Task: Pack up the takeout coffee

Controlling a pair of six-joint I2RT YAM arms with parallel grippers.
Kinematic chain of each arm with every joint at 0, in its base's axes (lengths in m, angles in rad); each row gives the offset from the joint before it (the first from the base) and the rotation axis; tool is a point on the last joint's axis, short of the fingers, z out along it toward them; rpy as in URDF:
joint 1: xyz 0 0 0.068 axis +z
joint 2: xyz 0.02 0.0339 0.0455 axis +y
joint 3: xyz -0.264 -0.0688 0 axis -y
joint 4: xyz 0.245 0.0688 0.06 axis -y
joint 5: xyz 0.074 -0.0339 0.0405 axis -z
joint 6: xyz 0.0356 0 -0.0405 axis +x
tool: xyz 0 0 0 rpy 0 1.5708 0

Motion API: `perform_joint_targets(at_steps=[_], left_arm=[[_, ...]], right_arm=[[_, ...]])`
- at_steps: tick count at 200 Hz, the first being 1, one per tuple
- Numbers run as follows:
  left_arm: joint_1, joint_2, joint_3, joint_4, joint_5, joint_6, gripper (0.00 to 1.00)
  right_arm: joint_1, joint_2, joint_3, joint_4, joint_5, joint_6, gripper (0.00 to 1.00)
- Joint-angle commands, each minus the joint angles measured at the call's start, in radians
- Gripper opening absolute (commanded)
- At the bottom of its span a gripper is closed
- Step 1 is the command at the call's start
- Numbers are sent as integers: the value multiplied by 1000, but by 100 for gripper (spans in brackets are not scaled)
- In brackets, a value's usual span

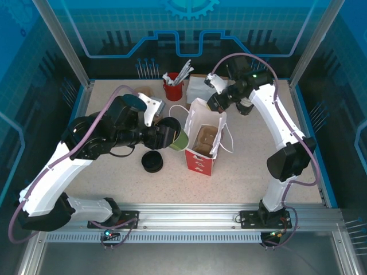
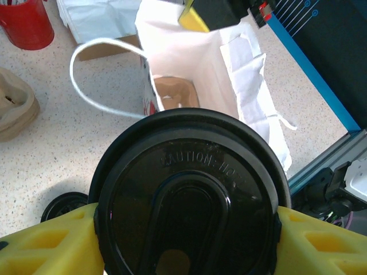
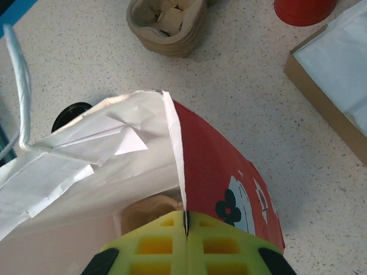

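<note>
The left hand (image 2: 189, 232) grips the takeout coffee (image 2: 189, 195), its yellow fingers (image 2: 51, 243) pressed against either side of the black lid's rim. The right hand (image 3: 185, 232) is pinched closed on the top edge of a paper bag (image 3: 221, 172), a fold of the red wall caught between its pads.

The desk (image 1: 114, 183) is a pale speckled surface, edged at the bottom of the top view by an aluminium rail. Blue printed panels in a metal frame close in the other sides.

The bag (image 1: 203, 143), red outside and white inside with white loop handles, stands open in the middle of the top view. A black stack of lids (image 1: 152, 161) sits on the desk just left of it, below the cup. At the upper middle stand a red cup of utensils (image 1: 173, 89) and a shallow box of white napkins (image 1: 200, 89). A brown pulp carrier (image 3: 169, 26) lies at the top of the right wrist view. The bag's left wall and rim stand between the cup and the bag's opening.

The takeout coffee (image 1: 175, 137) is just left of the bag. It is tilted: its long axis slants, with the lid facing back toward the left wrist and the olive-green base pointing lower right toward the bag.
</note>
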Motion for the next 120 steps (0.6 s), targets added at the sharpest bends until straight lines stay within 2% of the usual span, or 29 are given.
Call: perform_joint_targets(at_steps=[1,59,120], left_arm=[[5,16,38,17,14,22,64],[6,51,59,53,-1,28,66],[5,116,4,210,18,33,63]], right_arm=[[39,-35,-18,29,43,64,0],[79,-27,-21,41,69,168,0],[106,-63,-54,60,75,232,0]])
